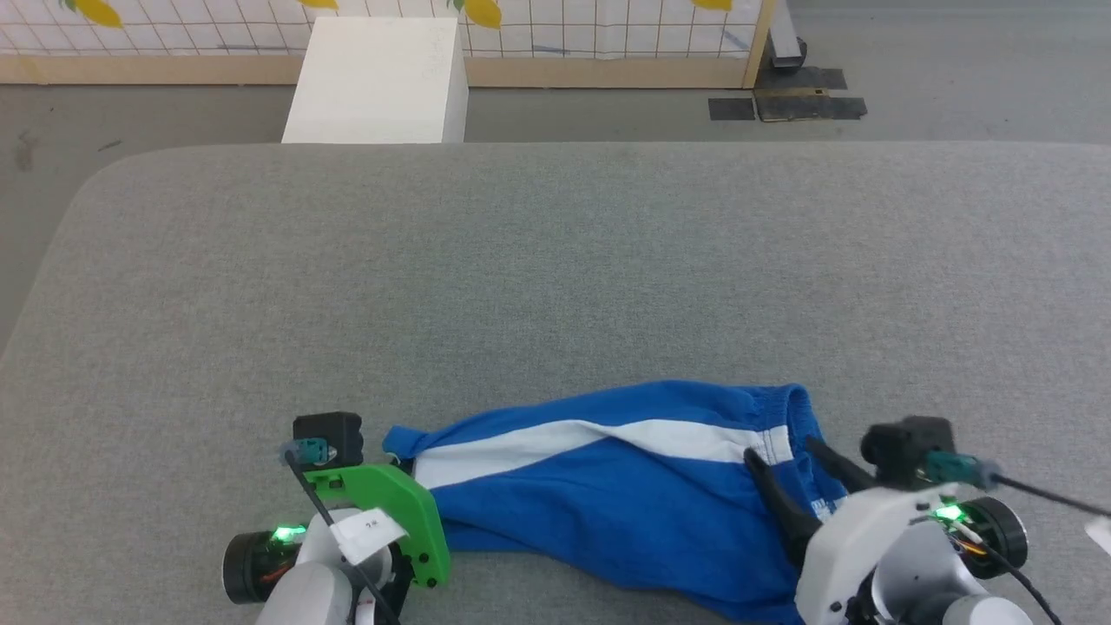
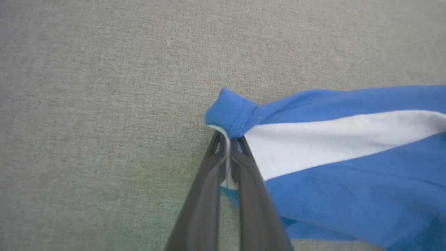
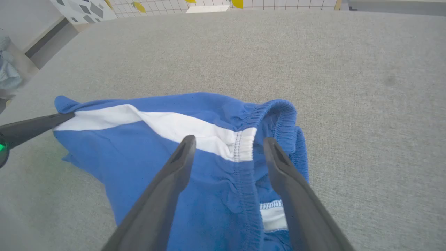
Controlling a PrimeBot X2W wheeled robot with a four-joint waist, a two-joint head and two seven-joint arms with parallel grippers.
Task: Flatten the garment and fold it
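**Now: hem corner pinched, waistband end uncaught**

Well, the garment [image 1: 625,486] lies crumpled lengthwise along the near edge of the grey padded table [image 1: 555,260], its white stripe [image 1: 564,443] running from one end to the other. Over on the left, the left gripper [image 2: 228,141] is clamped tight on the hem corner, and a sliver of white trim is squeezed between its two dark fingers [image 2: 202,195]. Across at the other end, the right gripper [image 3: 230,141] has its jaws spread wide and holds nothing; its tips sit either side of the spot where the stripe meets the gathered waistband [image 3: 275,108]. Whether they touch the cloth cannot be told.

And writing? A second white stripe [image 3: 273,218] peeks out inside the waistband, with no text legible. A white tag [image 1: 369,528] beside the left wrist's green bracket [image 1: 391,503] carries small dark marks, too tiny to read. A white box [image 1: 378,78] stands on the floor beyond the table's far edge.
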